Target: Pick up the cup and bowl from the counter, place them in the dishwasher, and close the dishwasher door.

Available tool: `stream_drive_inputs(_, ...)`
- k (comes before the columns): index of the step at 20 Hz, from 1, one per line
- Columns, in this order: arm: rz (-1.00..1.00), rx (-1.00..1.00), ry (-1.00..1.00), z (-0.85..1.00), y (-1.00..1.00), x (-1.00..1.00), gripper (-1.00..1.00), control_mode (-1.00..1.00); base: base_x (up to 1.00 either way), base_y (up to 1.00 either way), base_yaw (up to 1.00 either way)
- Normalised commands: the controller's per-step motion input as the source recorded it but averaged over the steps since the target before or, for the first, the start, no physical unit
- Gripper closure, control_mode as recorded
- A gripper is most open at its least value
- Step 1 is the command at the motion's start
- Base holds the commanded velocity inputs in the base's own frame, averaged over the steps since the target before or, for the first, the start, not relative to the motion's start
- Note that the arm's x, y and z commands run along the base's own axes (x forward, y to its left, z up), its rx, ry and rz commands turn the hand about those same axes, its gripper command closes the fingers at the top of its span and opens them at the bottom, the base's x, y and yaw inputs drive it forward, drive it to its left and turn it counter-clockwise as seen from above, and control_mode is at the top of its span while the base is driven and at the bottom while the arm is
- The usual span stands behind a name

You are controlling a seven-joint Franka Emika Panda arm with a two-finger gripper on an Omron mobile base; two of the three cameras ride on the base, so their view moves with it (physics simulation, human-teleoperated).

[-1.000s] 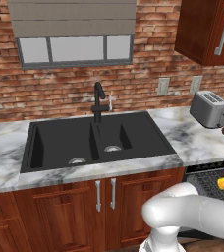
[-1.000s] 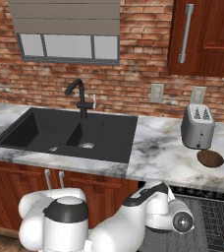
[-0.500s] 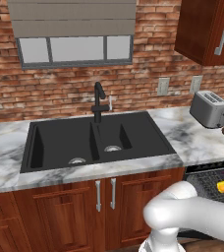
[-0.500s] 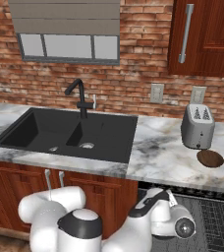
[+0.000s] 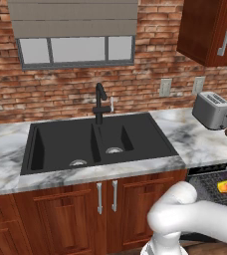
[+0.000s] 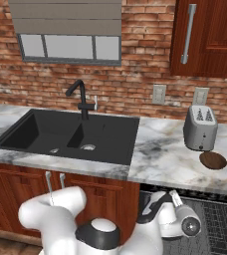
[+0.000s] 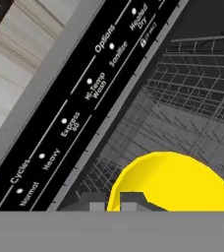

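While the white arm reaches low over the open black dishwasher [image 6: 220, 224], its pincer [image 7: 115, 201] is pressed together on the small bright yellow-orange cup [image 7: 175, 182], pinching its rim, as the hand view shows. In that view the cup hangs above the dark grey wire rack [image 7: 192, 103], beside the black control strip [image 7: 84, 93] lettered with cycles and options. Seen from the left base view, the cup [image 5: 226, 186] sits over the rack at the right edge. A shallow dark brown round bowl [image 6: 213, 160] rests on the white-and-grey veined marble tabletop [image 6: 160, 154], just in front of the silver toaster [image 6: 200, 128], right of the black double sink [image 6: 70, 134].
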Motion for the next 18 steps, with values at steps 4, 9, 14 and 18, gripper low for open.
stream_drive_inputs(4, 0.00, 0.00, 0.00, -0.41, -0.11, 0.22, 1.00, -1.00, 0.00, 0.00, 0.00)
stream_drive_inputs(9, 0.00, 0.00, 0.00, -0.42, -0.13, 0.21, 1.00, -1.00, 0.00, 0.00, 0.00)
stream_drive_inputs(14, 0.00, 0.00, 0.00, -0.37, -0.18, 0.30, 1.00, -1.00, 0.00, 0.00, 0.00)
stream_drive_inputs(18, 0.00, 0.01, 0.00, -0.28, -0.23, 0.31, 1.00, -1.00, 0.00, 0.00, 0.00)
